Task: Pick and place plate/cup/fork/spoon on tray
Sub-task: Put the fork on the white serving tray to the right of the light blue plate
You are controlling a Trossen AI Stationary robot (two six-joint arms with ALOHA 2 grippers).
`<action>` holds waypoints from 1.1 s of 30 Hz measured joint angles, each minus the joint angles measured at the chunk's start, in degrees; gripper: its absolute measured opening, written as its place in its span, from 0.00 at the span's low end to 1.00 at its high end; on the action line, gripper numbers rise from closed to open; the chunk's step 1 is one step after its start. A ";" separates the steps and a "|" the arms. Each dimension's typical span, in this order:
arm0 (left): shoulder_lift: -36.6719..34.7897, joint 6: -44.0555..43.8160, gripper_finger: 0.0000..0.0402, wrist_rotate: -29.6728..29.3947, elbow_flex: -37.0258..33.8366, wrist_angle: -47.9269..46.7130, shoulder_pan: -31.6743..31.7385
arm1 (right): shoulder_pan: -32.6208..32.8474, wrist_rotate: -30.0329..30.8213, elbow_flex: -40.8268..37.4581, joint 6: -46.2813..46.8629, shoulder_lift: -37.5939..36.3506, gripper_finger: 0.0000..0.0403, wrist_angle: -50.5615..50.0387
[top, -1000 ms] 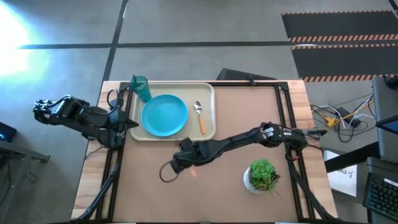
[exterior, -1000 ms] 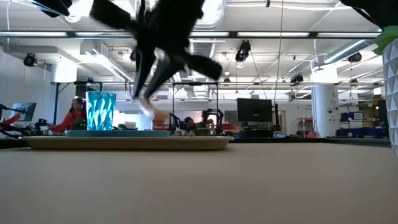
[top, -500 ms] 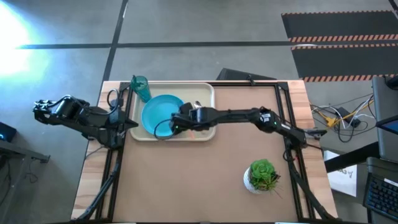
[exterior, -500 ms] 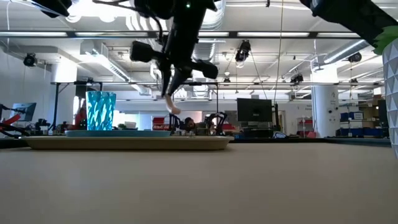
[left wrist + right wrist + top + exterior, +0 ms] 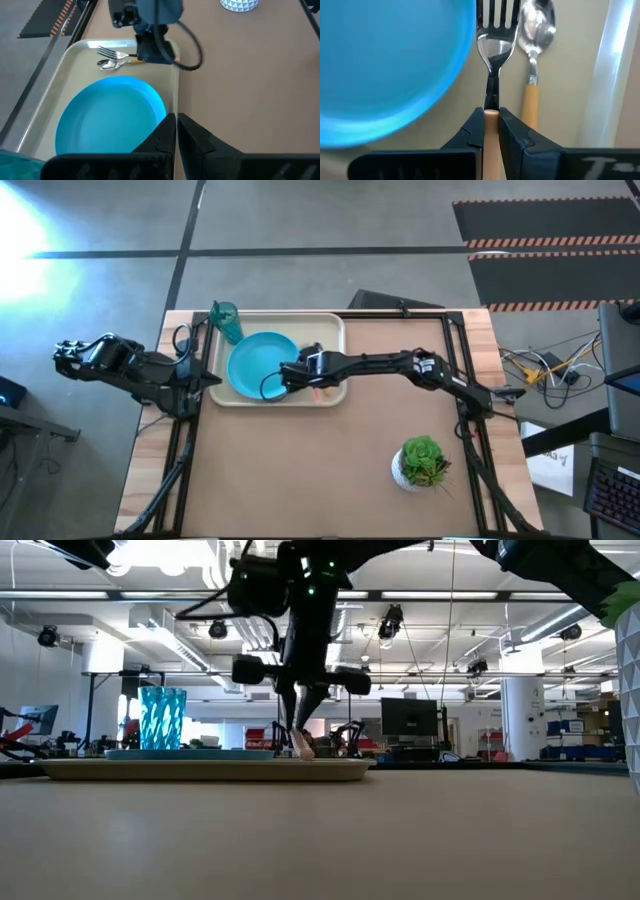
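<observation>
The cream tray [image 5: 336,321] lies at the table's far left with the sky-blue plate [image 5: 258,362] and the teal cup [image 5: 226,321] on it. The spoon [image 5: 536,30] lies on the tray to the right of the plate. My right gripper [image 5: 300,376] is low over the tray between plate and spoon, shut on the fork [image 5: 495,30]. The fork runs parallel to the spoon, tines toward the far edge. Whether the tines touch the tray I cannot tell. My left gripper [image 5: 176,126] waits shut at the tray's left side. My right gripper pinches the fork's orange handle [image 5: 491,119] between its two fingers, just behind the metal neck. The fingers slant down from the table's near right. The handle runs back between them. The fork's head [image 5: 111,51] sticks out ahead, beside the spoon's bowl.
A green plant in a white pot [image 5: 420,462] stands at the table's near right. The brown table top [image 5: 330,470] near the tray is bare. Dark frame rails run along both table sides [image 5: 462,360].
My right gripper has swung with the fork from the table's middle toward the far edge, over the tray. It has turned and come between the plate and the spoon. It stays shut on the fork.
</observation>
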 joint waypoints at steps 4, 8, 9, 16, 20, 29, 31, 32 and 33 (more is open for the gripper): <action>0.00 0.00 0.00 0.93 0.00 -0.02 0.01 | -1.31 -0.70 -2.47 1.03 0.00 0.05 4.91; 0.00 0.02 0.00 2.13 0.00 -0.09 -0.01 | -2.20 -3.05 -5.67 1.16 0.00 0.05 11.14; -0.02 0.02 0.00 2.22 -0.01 -0.15 0.00 | -2.38 -3.45 -6.42 1.20 0.00 0.05 12.12; -1.34 0.02 0.00 2.47 -0.01 -1.95 -0.01 | -3.19 -4.98 -10.06 4.24 -0.04 0.05 14.01; -2.39 0.02 0.00 2.47 -0.02 -2.16 0.01 | -3.71 -5.91 -12.64 4.27 -0.04 0.05 19.17; -4.51 0.02 0.00 2.54 -0.02 -2.19 0.00 | -4.77 -6.45 -16.50 5.75 -0.24 0.04 22.89; -4.82 0.00 0.00 2.72 -0.02 -2.19 0.02 | -4.93 -6.45 -16.57 5.66 -0.24 0.04 22.81; -4.95 0.00 0.00 2.79 -0.02 -2.19 0.01 | -5.04 -6.43 -16.54 5.44 -0.25 0.04 22.72; -5.01 0.00 0.00 2.85 -0.02 -2.19 -0.01 | -5.17 -6.43 -16.25 5.14 -0.26 0.04 22.20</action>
